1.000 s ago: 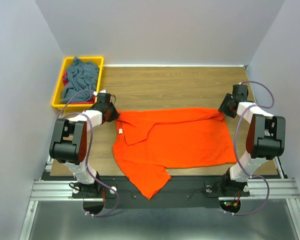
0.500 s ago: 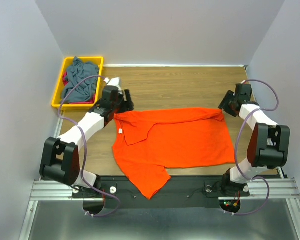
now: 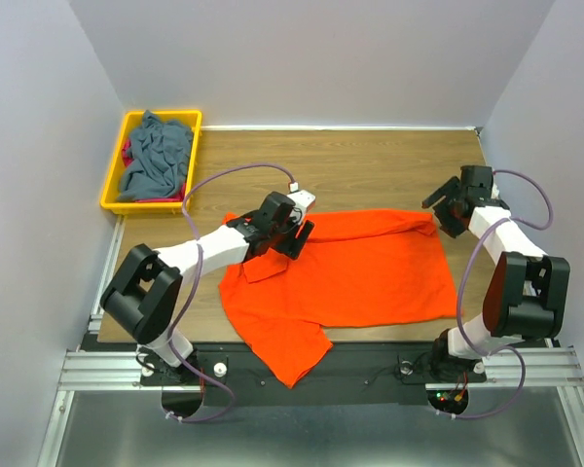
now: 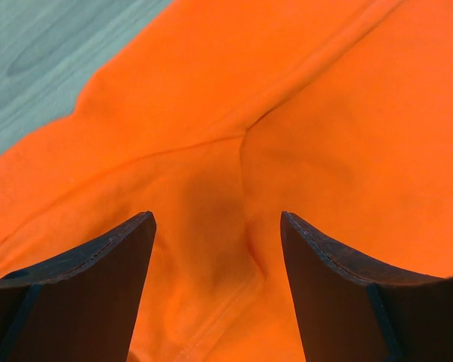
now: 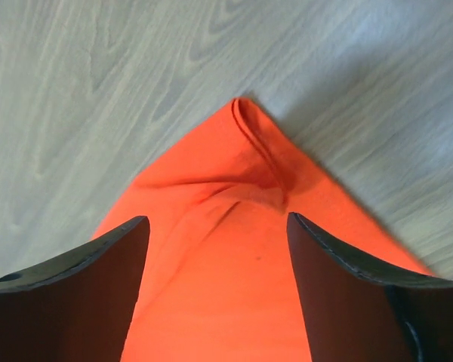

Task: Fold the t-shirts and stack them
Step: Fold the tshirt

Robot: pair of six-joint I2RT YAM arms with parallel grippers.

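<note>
One wood-grain table, pale walls, orange t-shirt

In the top view the left gripper and its forearm cover the collar area of the orange t-shirt. In the yellow bin the grey-blue t-shirt buries the red cloth — only a sliver shows, too small to tell what garment it is. Both wrist views crop the orange cloth at their edges — and the fingers at the bottom.
</note>
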